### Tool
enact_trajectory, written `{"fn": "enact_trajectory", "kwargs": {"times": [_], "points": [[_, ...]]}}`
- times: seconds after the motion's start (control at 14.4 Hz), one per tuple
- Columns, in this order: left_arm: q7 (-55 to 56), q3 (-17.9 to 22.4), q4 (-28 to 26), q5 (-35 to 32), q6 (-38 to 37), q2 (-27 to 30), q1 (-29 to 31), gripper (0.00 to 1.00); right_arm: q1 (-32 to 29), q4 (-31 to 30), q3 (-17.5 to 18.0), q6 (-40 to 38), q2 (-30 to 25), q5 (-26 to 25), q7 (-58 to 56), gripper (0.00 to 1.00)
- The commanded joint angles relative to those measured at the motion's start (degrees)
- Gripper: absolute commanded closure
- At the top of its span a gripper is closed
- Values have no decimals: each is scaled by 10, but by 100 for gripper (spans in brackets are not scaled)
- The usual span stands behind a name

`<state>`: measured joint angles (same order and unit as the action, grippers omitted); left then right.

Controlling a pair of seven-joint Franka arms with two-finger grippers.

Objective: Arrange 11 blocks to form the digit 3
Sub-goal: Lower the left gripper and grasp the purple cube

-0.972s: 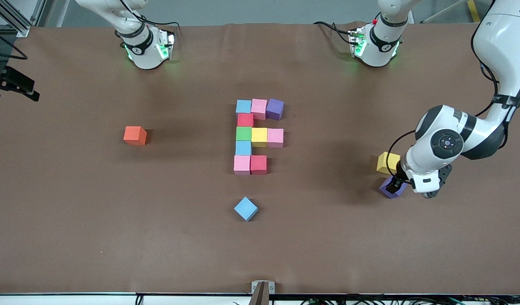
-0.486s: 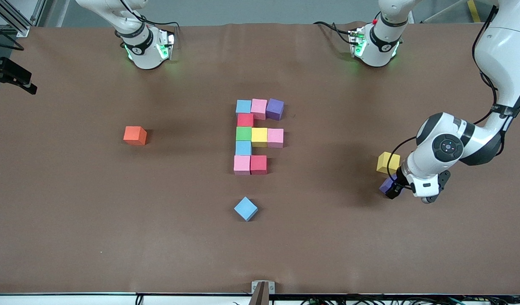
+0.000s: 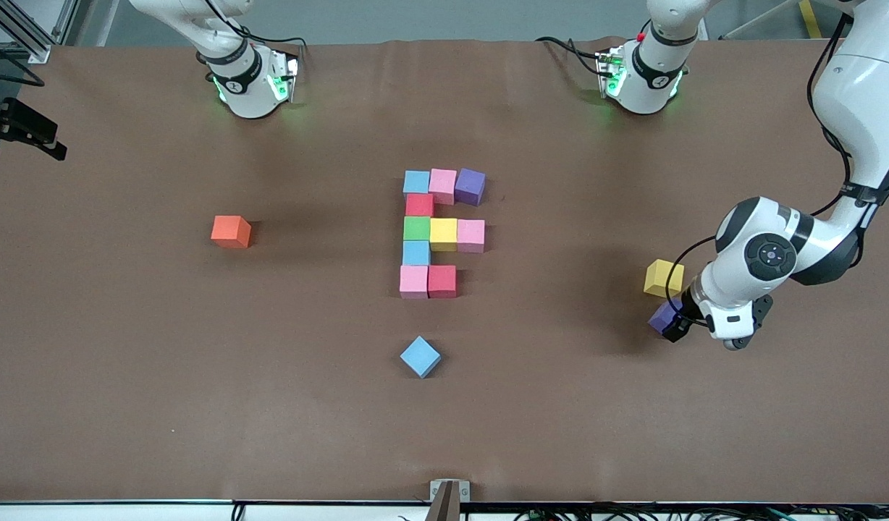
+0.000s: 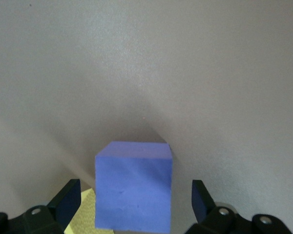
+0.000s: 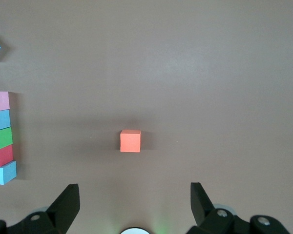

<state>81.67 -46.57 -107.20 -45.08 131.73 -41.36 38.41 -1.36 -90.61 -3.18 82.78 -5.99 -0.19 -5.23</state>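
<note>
Front view, left gripper (image 3: 675, 327) low, straddling purple block (image 3: 662, 315)

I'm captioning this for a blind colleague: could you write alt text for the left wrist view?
A purple foam cube sits on the brown table between the open left gripper and its two black fingers, neither touching it. A corner of a yellow foam cube peeks out beside it.
</note>
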Motion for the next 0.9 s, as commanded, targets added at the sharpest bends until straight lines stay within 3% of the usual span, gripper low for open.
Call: {"fn": "enact_trajectory", "kwargs": {"times": [0.0,0.14,0.21,0.35,0.42,0.83], "points": [[-5,5,2,-20,9,-12,0,0,-2,-17,3,0,-14,5,-6,0],[-5,7,2,-26,13,-15,1,0,-2,-17,3,-1,-14,3,-7,0],[-2,7,2,-26,18,-18,0,13,-2,-17,2,-3,-14,2,-14,0],[1,7,5,-26,18,-20,-2,60,-2,-17,2,-10,-15,2,-19,0],[2,7,7,-25,18,-20,-5,72,-3,-17,2,-10,-15,2,-13,0],[87,5,39,-15,-2,-13,-42,80,-3,-17,2,-13,-16,10,15,0]]}}
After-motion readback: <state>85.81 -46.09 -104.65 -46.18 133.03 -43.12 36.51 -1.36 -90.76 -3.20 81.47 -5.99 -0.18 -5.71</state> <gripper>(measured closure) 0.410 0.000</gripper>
